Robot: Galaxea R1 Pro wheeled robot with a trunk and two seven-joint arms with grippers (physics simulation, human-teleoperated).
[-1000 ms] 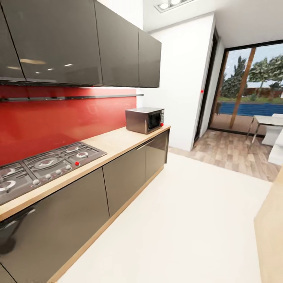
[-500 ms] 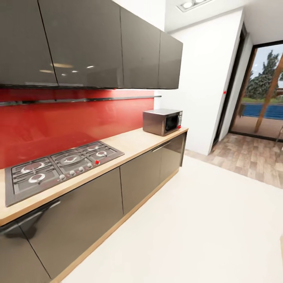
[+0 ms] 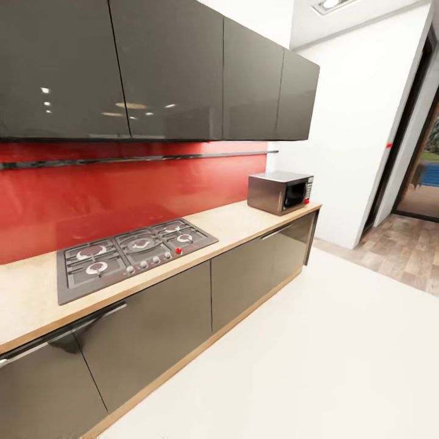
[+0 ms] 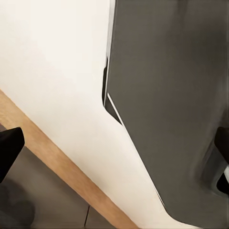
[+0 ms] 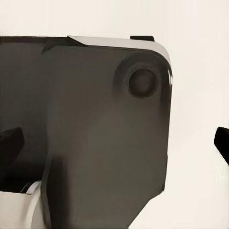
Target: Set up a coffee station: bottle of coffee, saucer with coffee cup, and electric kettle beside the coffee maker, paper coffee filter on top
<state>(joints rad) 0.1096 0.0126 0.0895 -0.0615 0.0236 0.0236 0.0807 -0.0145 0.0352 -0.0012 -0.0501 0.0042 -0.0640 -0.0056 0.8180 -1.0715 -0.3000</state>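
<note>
The kitchen countertop (image 3: 256, 219), light wood grain over dark grey glossy cabinets, runs from the near left to the far right in the head view. The coffee maker, bottle of coffee, saucer, coffee cup and electric kettle are out of view. In the left wrist view my left gripper (image 4: 114, 148) is open, its black fingertips (image 4: 9, 148) far apart with nothing between them, above the white floor and my dark base. The right wrist view has my right gripper (image 5: 114, 143) open as well, empty, over my dark body.
A gas hob (image 3: 131, 250) with a red knob is set into the worktop. A steel microwave (image 3: 280, 192) stands at its far end. Dark wall cabinets (image 3: 183, 67) hang over a red backsplash. White floor (image 3: 317, 353) stretches right toward a doorway (image 3: 421, 177).
The camera has swung left along the counter: hob and microwave have slid right in the picture, and the glass door with the pool outside has nearly left the frame.
</note>
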